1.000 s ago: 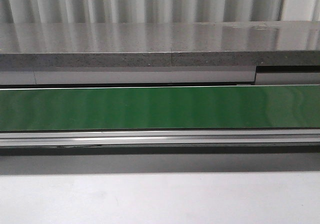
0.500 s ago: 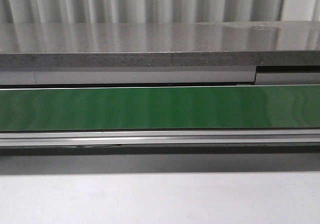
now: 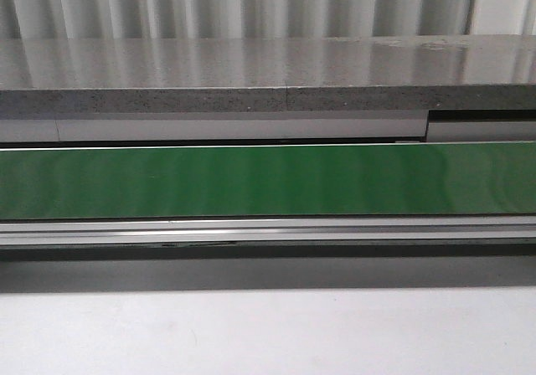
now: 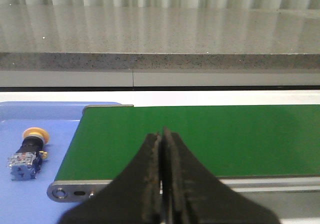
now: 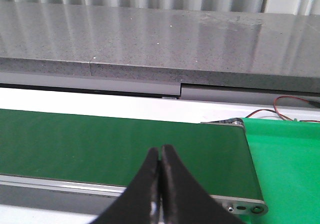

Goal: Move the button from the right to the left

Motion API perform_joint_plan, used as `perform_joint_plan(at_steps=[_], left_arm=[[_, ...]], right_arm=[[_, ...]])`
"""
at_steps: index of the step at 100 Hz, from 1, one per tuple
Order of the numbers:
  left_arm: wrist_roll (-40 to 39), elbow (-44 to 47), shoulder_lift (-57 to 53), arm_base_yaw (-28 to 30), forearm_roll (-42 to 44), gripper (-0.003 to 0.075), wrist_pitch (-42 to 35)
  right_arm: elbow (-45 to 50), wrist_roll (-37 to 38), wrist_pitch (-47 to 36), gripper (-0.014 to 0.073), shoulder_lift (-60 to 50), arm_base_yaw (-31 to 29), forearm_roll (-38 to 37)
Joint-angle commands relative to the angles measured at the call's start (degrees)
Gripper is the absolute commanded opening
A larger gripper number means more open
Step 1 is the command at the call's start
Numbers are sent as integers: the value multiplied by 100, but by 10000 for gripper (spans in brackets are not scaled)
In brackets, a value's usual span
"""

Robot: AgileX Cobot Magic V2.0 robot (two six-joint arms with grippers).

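Only from the left wrist, the button (image 4: 27, 151) on a blue tray (image 4: 50, 124); both hands pressed together, empty

A green belt (image 3: 268, 181) runs beneath a grey stone ledge (image 3: 251, 74), between a blue tray (image 4: 30, 129) and a green sheet (image 5: 287, 159).

Cut off and unclear parts

The green belt (image 3: 268, 181) is running past both side edges in the front view; the button's (image 4: 26, 154) blocky body is looking blurred, its markings perhaps too small to read.
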Motion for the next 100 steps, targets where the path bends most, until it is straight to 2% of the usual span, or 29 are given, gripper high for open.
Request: perform_joint_plan(at_steps=[1, 12, 22, 100], left_arm=[[-148, 119, -294, -9, 60, -20, -559], [-148, 479, -872, -9, 60, -20, -554], [-137, 463, -832, -9, 82, -20, -183], [-137, 463, -819, -9, 82, -20, -174]], right_arm=[[-135, -32, -480, -66, 74, 0, 41], [-135, -32, -480, -66, 74, 0, 41], [-135, -32, -472, -66, 80, 0, 41], [-135, -32, -480, -66, 80, 0, 41]])
